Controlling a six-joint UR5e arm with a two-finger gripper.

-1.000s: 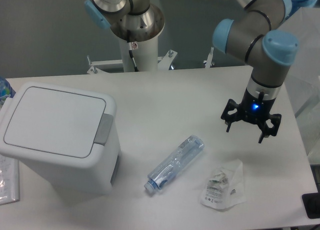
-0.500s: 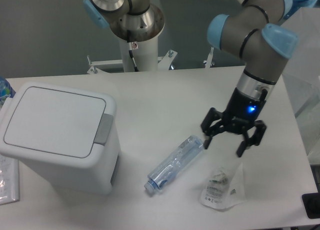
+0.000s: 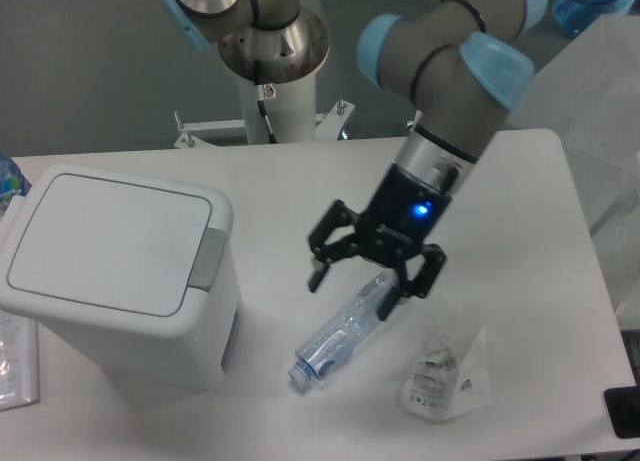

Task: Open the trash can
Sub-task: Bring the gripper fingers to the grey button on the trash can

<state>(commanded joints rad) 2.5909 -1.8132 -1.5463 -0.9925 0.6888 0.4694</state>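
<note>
White surface (image 3: 300, 181) under grey backdrop, and the trash can (image 3: 115, 276) sits at nine o'clock, lid flat and shut, grey button (image 3: 208, 258) on its right edge. The gripper (image 3: 365, 281) hovers at centre, fingers (image 3: 318, 275) spread wide, gripping nothing, right above the clear bottle (image 3: 345, 329). A crumpled plastic bag (image 3: 448, 373) lies at five o'clock.

The trash can (image 3: 110, 281) stands at the worktop's (image 3: 300, 181) left. The bottle (image 3: 345, 331) lies right of it, under the tool (image 3: 362, 281); a packet (image 3: 447, 371) lies farther right.
</note>
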